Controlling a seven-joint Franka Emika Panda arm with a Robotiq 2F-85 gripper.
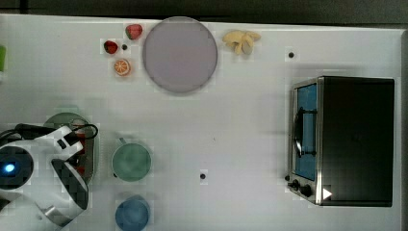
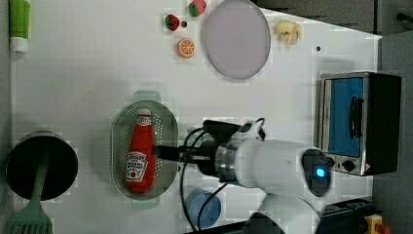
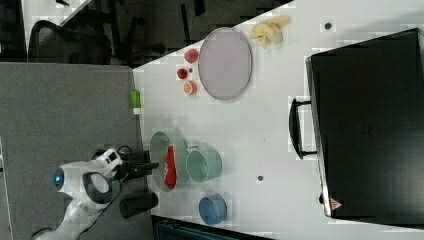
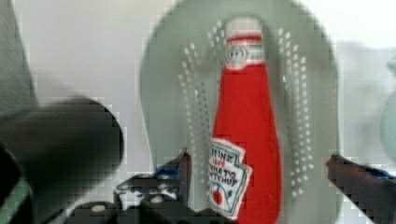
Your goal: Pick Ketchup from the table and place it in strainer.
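While the slim red plastic Ketchup bottle [image 4: 246, 140] is lying inside the pale mint-green oval perforated strainer [image 4: 177, 84], the black gripper [image 4: 257, 172] is hovering above, fingers spread apart, gripping nothing.

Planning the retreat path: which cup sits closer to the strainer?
The green mug, right beside the strainer; the blue cup stands farther off.

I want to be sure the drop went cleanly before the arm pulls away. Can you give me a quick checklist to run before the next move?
1. Slim red ketchup squeeze bottle lies inside the pale mint-green perforated strainer: ok.
2. Bottle clear of the strainer's rim: ok.
3. Gripper open, its fingers apart on either side of the bottle: ok.
4. Fingers no longer touching the bottle: ok.
5. Round green mug beside the strainer undisturbed, upright: ok.
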